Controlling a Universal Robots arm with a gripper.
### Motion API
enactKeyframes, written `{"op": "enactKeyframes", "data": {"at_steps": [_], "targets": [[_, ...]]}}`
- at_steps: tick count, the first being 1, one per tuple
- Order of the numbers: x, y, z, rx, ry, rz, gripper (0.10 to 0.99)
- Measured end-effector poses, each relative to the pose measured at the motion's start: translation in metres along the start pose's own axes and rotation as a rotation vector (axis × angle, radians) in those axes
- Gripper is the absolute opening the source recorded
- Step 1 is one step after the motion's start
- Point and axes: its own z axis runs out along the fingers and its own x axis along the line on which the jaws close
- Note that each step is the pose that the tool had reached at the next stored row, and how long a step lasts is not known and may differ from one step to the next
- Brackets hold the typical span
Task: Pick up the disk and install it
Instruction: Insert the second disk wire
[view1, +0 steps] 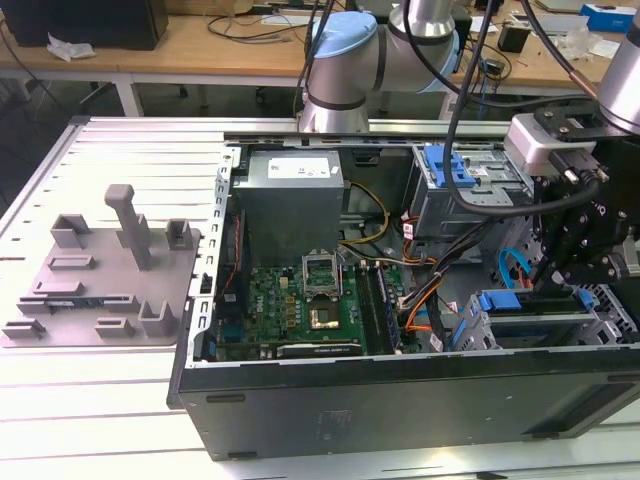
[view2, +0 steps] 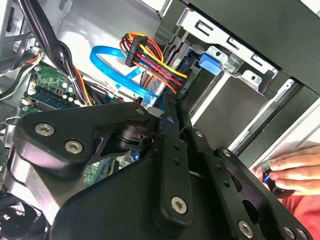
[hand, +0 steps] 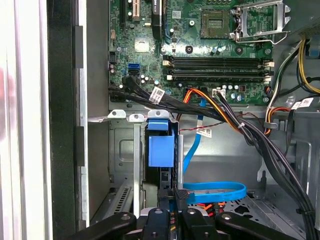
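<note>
Disk (hand: 161, 150), blue-bracketed, seated upright in cage (hand: 122, 150) just ahead of gripper (hand: 170, 212); fingers nearly closed; straight, cable-clear seating is advised.

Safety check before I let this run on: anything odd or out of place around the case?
Yes. A person's hand holds a small black device out beyond the open computer case, right beside the gripper in the second wrist view. The gripper sits low at the drive cage, by the blue bracket. Loose cables drape across the bay.

A green motherboard (hand: 200, 50) fills the upper frame. Below it, a blue bracket (hand: 161, 150) stands in a metal bay (hand: 122, 150). A blue cable (hand: 215, 191) loops at lower right.
</note>
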Motion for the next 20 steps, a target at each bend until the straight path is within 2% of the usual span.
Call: {"op": "enactKeyframes", "data": {"at_steps": [9, 20], "targets": [[0.0001, -0.0002, -0.0029, 0.0, 0.0004, 0.0, 0.161], [0.0007, 0.0004, -0.0025, 0.0, 0.0007, 0.0, 0.161]]}}
